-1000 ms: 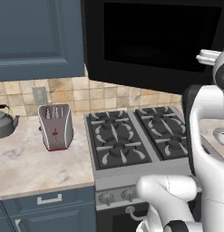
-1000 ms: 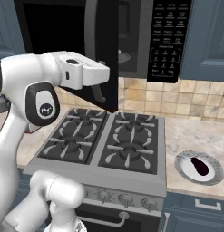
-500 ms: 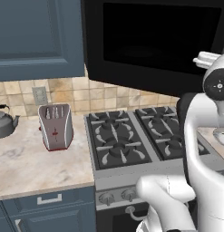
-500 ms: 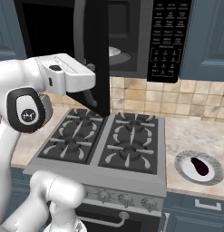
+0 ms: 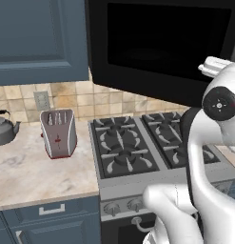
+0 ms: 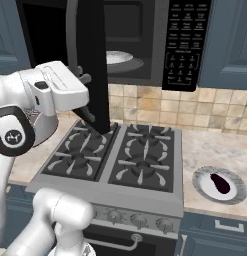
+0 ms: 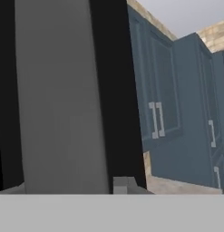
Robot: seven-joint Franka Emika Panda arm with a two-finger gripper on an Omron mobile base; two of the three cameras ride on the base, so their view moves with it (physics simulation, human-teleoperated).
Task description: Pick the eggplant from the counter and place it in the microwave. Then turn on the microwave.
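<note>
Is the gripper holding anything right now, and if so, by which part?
It cannot be told. The gripper sits against the open microwave door, near its lower edge. The eggplant lies on its plate, unheld.

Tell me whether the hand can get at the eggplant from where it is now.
Probably not yet. The hand is up at the open microwave door, over the stove's left side; the eggplant lies on a plate on the counter far to the right.
</note>
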